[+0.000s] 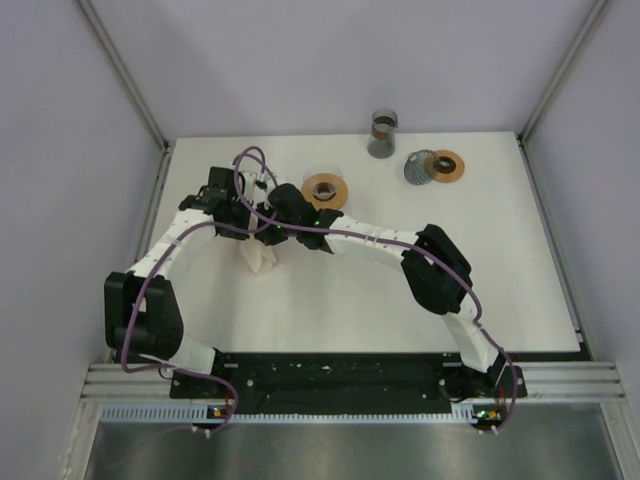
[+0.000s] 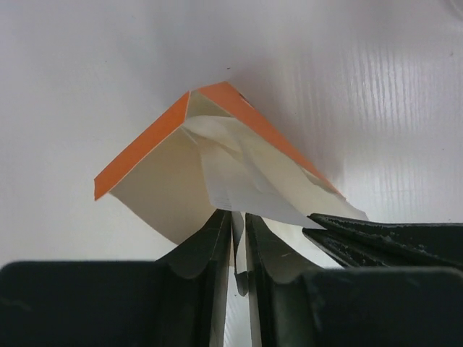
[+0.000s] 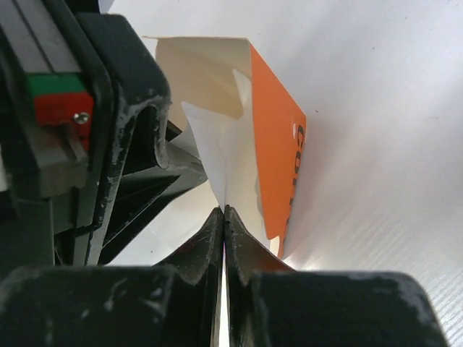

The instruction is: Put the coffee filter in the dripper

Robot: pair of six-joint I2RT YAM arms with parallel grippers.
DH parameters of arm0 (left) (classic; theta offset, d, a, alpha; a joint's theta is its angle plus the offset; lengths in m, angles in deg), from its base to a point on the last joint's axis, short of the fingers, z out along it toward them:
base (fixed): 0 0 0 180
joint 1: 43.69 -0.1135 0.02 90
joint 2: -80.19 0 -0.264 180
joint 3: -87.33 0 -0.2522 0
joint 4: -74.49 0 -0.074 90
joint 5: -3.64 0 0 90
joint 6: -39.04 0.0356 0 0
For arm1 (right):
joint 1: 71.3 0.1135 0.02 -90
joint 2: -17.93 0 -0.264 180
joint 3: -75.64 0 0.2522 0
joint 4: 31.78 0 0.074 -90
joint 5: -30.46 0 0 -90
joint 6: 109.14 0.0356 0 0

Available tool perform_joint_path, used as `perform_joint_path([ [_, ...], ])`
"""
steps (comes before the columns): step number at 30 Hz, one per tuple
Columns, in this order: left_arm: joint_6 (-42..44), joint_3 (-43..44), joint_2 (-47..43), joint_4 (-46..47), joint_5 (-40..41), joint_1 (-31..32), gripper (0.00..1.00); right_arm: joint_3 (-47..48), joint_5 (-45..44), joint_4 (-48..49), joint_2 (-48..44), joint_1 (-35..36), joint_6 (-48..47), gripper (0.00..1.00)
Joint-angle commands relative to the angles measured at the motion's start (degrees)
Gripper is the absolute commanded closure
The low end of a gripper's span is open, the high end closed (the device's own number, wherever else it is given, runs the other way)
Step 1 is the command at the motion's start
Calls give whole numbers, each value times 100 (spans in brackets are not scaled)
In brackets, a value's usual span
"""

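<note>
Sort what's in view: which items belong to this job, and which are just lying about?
Job: coffee filter, orange packet, left pincer, right pincer, probably the brown-ringed dripper nearest them.
Lying about: glass beaker, grey cone, brown ring.

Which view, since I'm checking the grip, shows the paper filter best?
Left wrist: the filter shows broadly, sticking out of its box. Right wrist shows the right hand pinching a fold of it. The top view is too small to tell it from the box.
</note>
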Motion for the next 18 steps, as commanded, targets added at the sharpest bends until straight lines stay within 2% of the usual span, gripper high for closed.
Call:
perform_joint_path([
  [1,-37,168,-23,-67,43,35,89,156,191,262,-175,11,-136,100],
  [3,-37,237,-111,-119,26,35,100,156,226,253,-140,-16,-136,100],
  [7,-2,492,-287,-321,-10,35,100,155,402,270,-34,-59,-162,100],
  [11,-11,747,-366,-690,192,26,100,129,823,419,19,-68,-207,84],
  [18,244,809,-674,-1016,482,9,100,-46,1096,771,-104,-77,-242,73],
])
